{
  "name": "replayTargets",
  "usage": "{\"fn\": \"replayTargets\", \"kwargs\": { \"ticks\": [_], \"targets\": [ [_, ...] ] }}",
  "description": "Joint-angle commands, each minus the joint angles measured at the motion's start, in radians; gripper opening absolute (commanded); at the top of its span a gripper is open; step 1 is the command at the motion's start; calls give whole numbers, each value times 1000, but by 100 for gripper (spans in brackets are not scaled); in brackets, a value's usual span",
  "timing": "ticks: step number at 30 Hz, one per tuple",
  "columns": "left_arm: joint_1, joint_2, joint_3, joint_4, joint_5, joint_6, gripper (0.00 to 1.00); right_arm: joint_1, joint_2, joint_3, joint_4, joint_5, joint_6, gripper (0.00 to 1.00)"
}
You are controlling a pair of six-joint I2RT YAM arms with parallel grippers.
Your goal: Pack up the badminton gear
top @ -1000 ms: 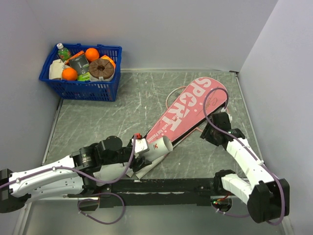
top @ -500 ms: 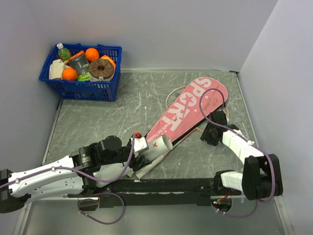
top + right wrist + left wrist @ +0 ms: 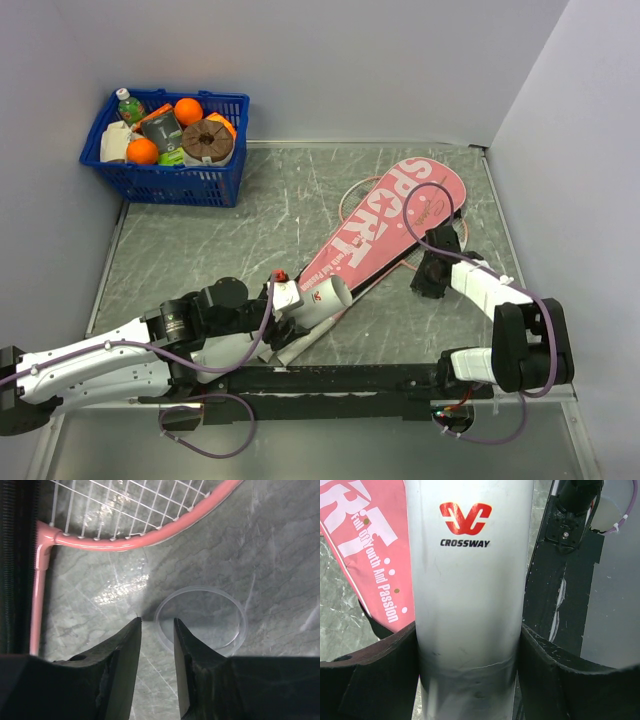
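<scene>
Straddling the left rim of a clear lid [image 3: 200, 622] on the desk [image 3: 280, 555], the right gripper [image 3: 155, 625] stands nearly closed, gripping nothing yet; a racket [image 3: 125, 536] lies upper left. The left gripper [image 3: 470, 647] clamps the tube [image 3: 470, 580], which points up the frame beside the bag [image 3: 370, 555].

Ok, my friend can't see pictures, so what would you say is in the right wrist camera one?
The right gripper, its two black fingers a narrow gap apart, reaches the rim of a clear round lid lying on the grey table. Higher in the picture is part of a pink racket with white strings.
</scene>
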Motion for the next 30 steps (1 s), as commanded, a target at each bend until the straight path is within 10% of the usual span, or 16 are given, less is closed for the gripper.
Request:
{"fn": "replayTargets", "kwargs": {
  "ticks": [1,15,30],
  "targets": [
    [-4,-23,46,32,-6,-9,1,-7,30,42,19,9,-7,35],
    [-4,-20,43,32,-4,-6,1,-6,39,41,28,-5,-12,6],
    [-4,14,42,38,-6,-4,1,6,-258,61,-88,-159,-29,0]
  ]
}}
